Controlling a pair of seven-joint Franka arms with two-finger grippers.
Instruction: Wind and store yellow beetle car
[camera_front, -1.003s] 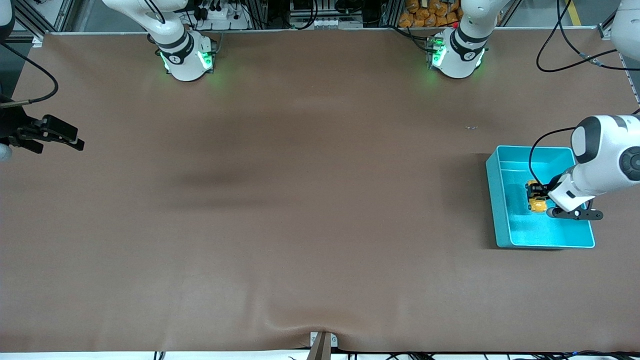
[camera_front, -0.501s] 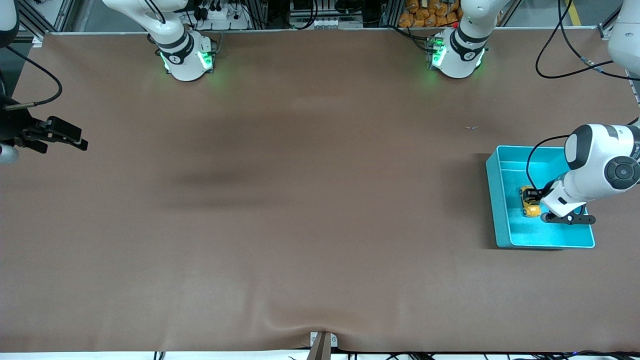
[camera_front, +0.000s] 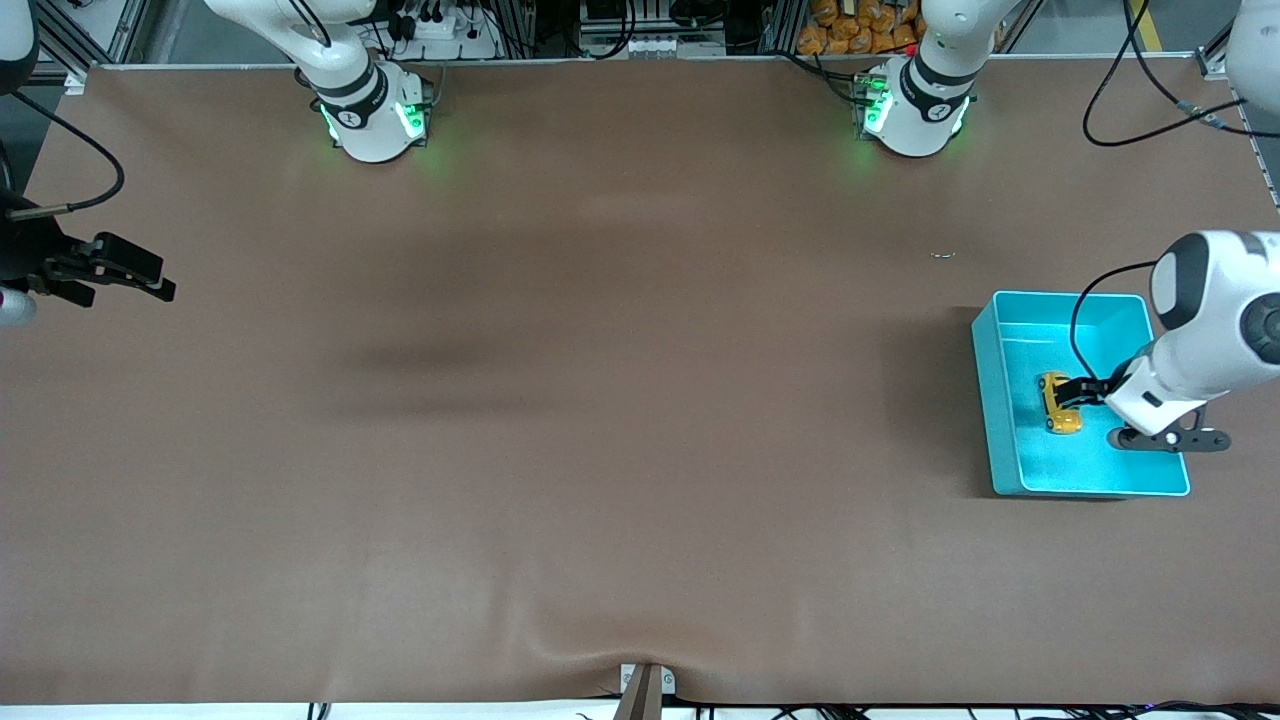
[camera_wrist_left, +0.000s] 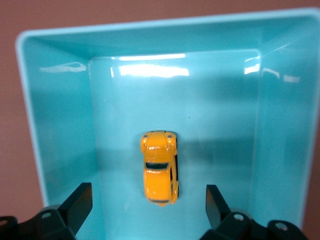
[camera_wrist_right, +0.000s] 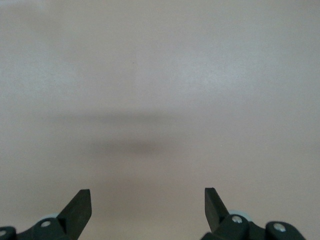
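Note:
The yellow beetle car (camera_front: 1058, 402) lies on the floor of the teal bin (camera_front: 985, 400) at the left arm's end of the table. In the left wrist view the car (camera_wrist_left: 160, 174) rests on its wheels on the bin floor (camera_wrist_left: 225, 125), free of the fingers. My left gripper (camera_front: 1082, 391) hangs open over the bin, just above and beside the car; its fingertips (camera_wrist_left: 80, 202) stand wide apart on either side of it. My right gripper (camera_front: 135, 272) waits open and empty over the table's edge at the right arm's end, with only bare cloth in the right wrist view (camera_wrist_right: 147, 202).
A tiny pale scrap (camera_front: 941, 255) lies on the brown cloth, farther from the front camera than the bin. The cloth has a raised fold (camera_front: 640, 655) at its edge nearest the front camera. The two arm bases (camera_front: 375, 110) stand along the table's top edge.
My left gripper has let go of the car and drawn back toward the left arm's end. The car now lies on the bin floor. The right arm has barely moved.

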